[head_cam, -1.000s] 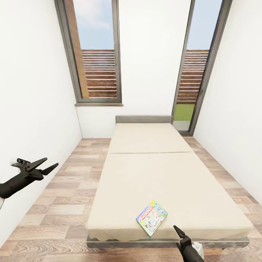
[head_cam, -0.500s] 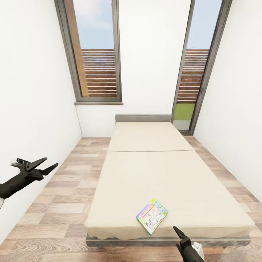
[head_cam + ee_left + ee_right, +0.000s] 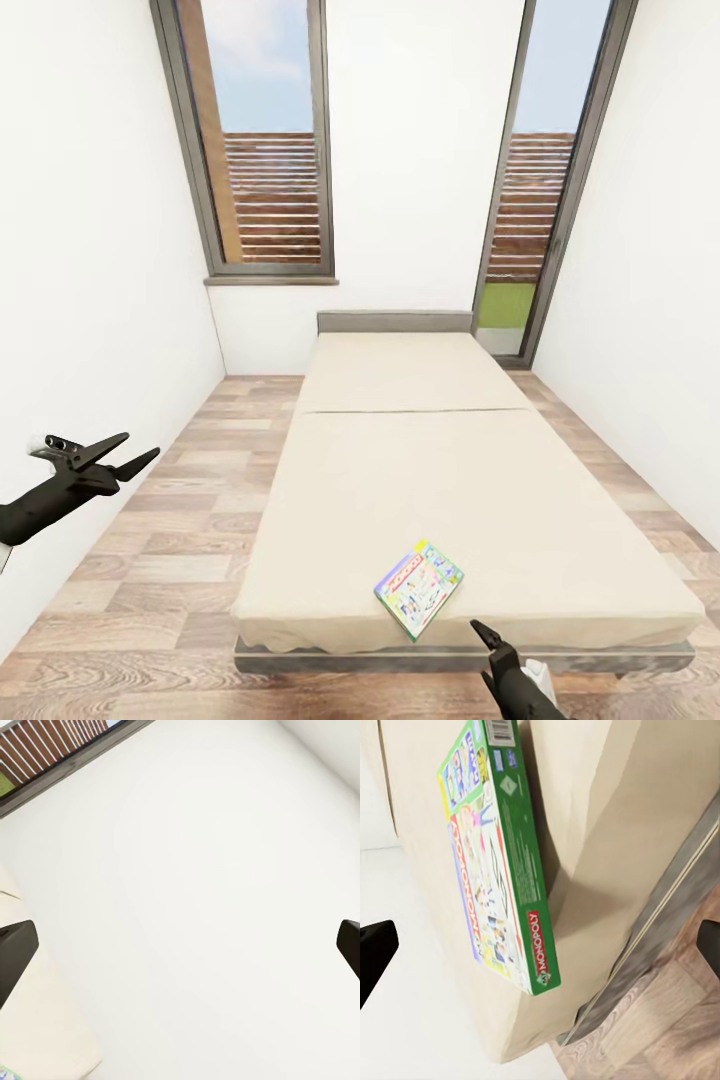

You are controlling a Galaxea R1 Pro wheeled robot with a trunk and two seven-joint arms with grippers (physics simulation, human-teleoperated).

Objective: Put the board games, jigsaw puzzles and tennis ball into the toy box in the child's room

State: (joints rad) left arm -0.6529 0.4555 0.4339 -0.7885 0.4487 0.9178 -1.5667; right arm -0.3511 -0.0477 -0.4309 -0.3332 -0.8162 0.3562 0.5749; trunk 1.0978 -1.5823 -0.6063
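Lying near the bed's (image 3: 450, 480) foot, board game (image 3: 418, 589); both pincers (image 3: 115, 452) (image 3: 482, 637) spread, empty.

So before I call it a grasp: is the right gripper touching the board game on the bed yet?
Apart. In the head view, bare bed cover shows between the right gripper and the board game.

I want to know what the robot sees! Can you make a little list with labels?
room: white walls, wood-plank floor, two tall windows
bed: large cream-beige bed
game: green-edged Monopoly board game box, flat near the bed's foot edge
left gripper: open, empty, by the wall
right gripper: empty, just short of the box
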